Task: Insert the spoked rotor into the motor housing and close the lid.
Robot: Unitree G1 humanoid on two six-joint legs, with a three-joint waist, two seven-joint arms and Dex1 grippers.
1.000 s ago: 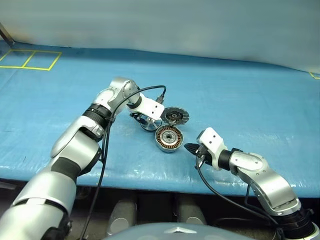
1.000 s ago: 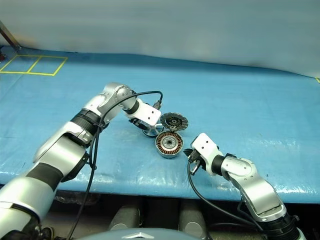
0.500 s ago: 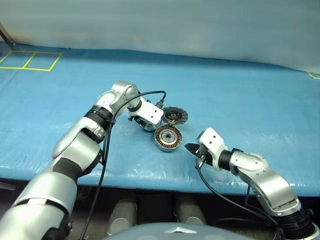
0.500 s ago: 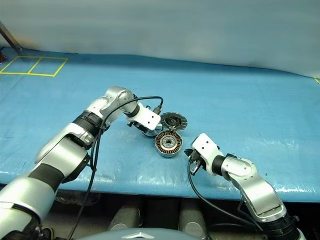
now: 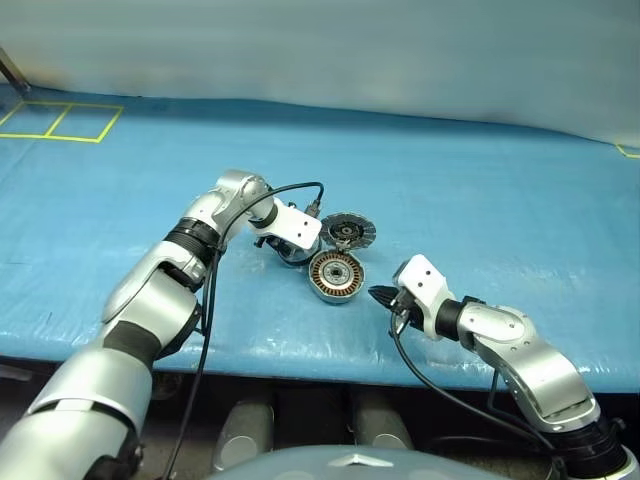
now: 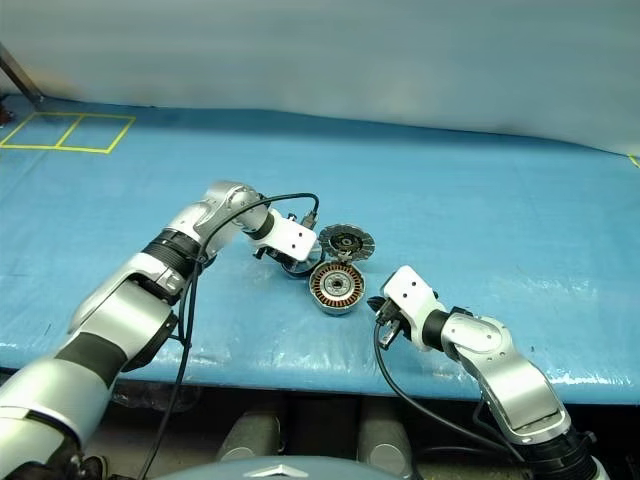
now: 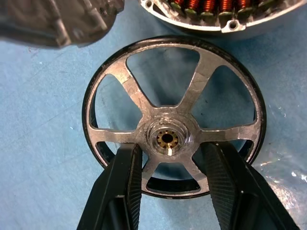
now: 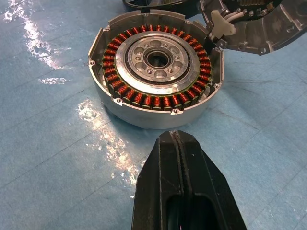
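From the head views you can hardly see the spoked rotor [image 7: 172,117]: the left gripper [image 7: 170,179] and its white wrist block cover most of it, leaving a sliver of dark ring on the blue tabletop [image 5: 480,190]. The left wrist view gives it to you whole. It lies flat with its silver hub facing up, and through the gaps between the spokes you see the blue sheet. The two black fingers [image 7: 125,184] stand apart, one on each side of the hub, over the gaps. You cannot tell whether they touch the wheel yet; nothing is clamped.

The motor housing [image 8: 156,72] sits just beside the rotor, toward the robot. It is the one container here, and its cup holds nothing extra: you see a ring of copper windings around a silver plate with a dark centre hole. In the left wrist view its rim is cut off by the picture's edge.

The lid [image 5: 348,231] lies against the far side of the housing, ribbed face up; the right wrist view catches part of it, seemingly tilted against the housing's rim.

The right gripper [image 8: 180,143] hangs near the housing, on its right side, fingers clenched together on nothing.

You have one rotor, one housing, one lid, and two grippers.
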